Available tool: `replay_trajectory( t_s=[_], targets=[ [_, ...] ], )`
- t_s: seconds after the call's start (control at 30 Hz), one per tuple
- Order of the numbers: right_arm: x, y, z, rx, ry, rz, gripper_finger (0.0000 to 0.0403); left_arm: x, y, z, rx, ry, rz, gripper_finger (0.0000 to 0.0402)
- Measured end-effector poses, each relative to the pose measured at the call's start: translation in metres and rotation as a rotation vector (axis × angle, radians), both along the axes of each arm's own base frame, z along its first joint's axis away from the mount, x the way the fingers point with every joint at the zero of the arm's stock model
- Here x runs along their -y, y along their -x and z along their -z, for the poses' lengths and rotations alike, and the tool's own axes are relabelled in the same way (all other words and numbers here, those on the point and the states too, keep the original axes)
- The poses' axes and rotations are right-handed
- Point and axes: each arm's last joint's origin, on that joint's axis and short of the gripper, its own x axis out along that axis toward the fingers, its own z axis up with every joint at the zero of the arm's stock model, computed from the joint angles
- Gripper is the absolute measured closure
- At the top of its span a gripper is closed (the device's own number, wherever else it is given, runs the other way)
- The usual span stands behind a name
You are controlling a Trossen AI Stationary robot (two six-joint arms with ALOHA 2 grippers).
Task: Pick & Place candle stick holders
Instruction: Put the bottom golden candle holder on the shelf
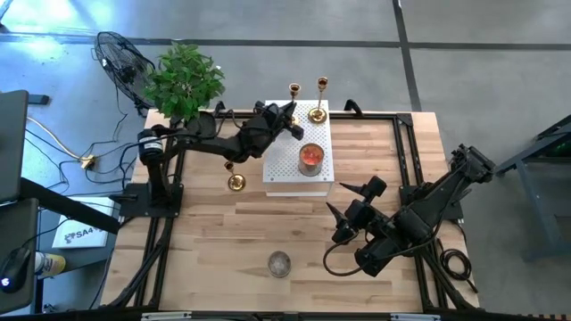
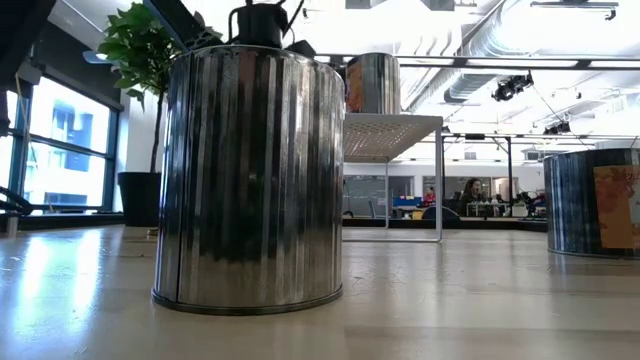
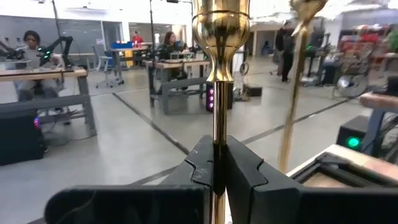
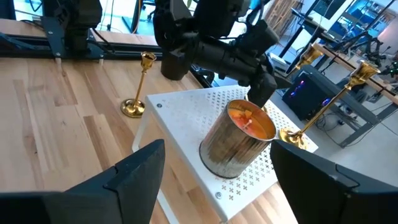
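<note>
1. While the butcher-block table (image 1: 223, 241) is carrying everything, the left arm is reaching from about nine o'clock toward the white perforated stand (image 1: 284, 165) at the table's far middle, and the right arm is waiting at about four o'clock.
2. Sitting on that stand, a metal tin candle (image 4: 239, 140) is holding orange wax with a wick; a plain metal tin (image 1: 279, 263) is standing alone at six o'clock, and what it is holding cannot be made out.
3. The left gripper (image 3: 217, 171) is pinching tight on the slim stem of one candle stick holder (image 3: 219, 37), its jaws closed right against the brass well below the cup, so the placing step seems to be in hand.
4. A second candle stick holder (image 1: 318, 111) is standing upright on the stand's far edge at twelve o'clock, beside the held one.
5. A third candle stick holder (image 1: 235, 181) is standing on the bare wood just beside the stand, at its nine o'clock, not yet collected.
6. The right gripper (image 4: 217, 174) is hanging wide open and gripping nothing, pointing toward the stand.
7. Judging from this, the next move is calling for a level lowering of the flared base onto the stand, clear of its neighbour and the tin candle, before the jaws let go.
</note>
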Motion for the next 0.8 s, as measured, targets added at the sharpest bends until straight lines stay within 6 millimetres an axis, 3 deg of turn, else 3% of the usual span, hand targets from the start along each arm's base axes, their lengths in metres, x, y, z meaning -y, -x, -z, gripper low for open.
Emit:
replay_trajectory(
  t_s=[0.13,0.3,0.53,0.8],
  targets=[
    [0.000,0.000,0.000,0.000,-0.001,0.000,0.0116,0.001,0.000,-0.005,0.044,-0.022,0.018,0.0392],
    [0.000,0.000,0.000,-0.002,0.001,-0.001,0.0116,-0.011,0.005,-0.005,0.068,-0.009,0.011,0.0392],
    [0.000,0.000,0.000,-0.002,0.002,-0.001,0.0116,-0.032,0.007,0.010,0.086,0.062,0.039,0.0392],
    [0.000,0.000,0.000,-0.003,0.002,-0.001,0.0116,-0.032,0.003,0.017,0.088,0.053,0.052,0.0392]
  ],
)
